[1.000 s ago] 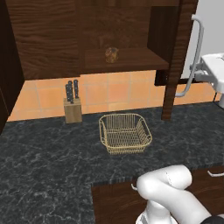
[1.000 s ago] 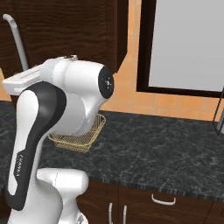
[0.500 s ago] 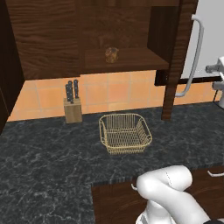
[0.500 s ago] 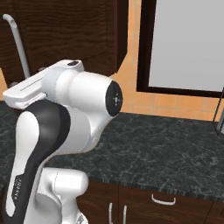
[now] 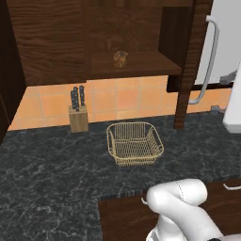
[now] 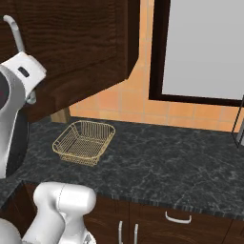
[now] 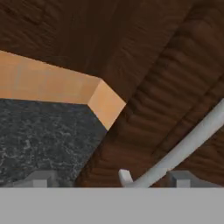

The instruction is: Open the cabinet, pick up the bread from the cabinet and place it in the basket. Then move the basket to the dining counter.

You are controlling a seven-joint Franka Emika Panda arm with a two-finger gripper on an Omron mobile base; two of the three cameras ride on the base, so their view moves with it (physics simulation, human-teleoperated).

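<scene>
The dark brown cabinet (image 5: pixel 127 33) stands open, its door (image 5: pixel 192 61) swung out to the right with the long silver handle (image 5: pixel 209 61) on it. The small brown bread (image 5: pixel 120 58) sits on the cabinet shelf. Below it, the golden wire basket (image 5: pixel 134 143) rests empty on the black speckled counter, also seen as the basket (image 6: pixel 85 142) in the right base view. In the hand view my gripper (image 7: pixel 113 180) is open, fingertips (image 7: pixel 41 179) wide apart, with the lower end of the handle (image 7: pixel 183 146) between them, close to the door's wood.
A wooden knife block (image 5: pixel 78 113) stands against the orange tile wall left of the basket. The open door (image 6: pixel 81 47) hangs over the counter's left part. A dark-framed pale panel (image 6: pixel 205 47) is at the right. Low cabinets with small handles (image 6: pixel 177 218) lie under the counter.
My arm has swung aside, toward the right edge of the left base view and the left of the right base view, uncovering the basket there. Door, bread and basket have not moved.
</scene>
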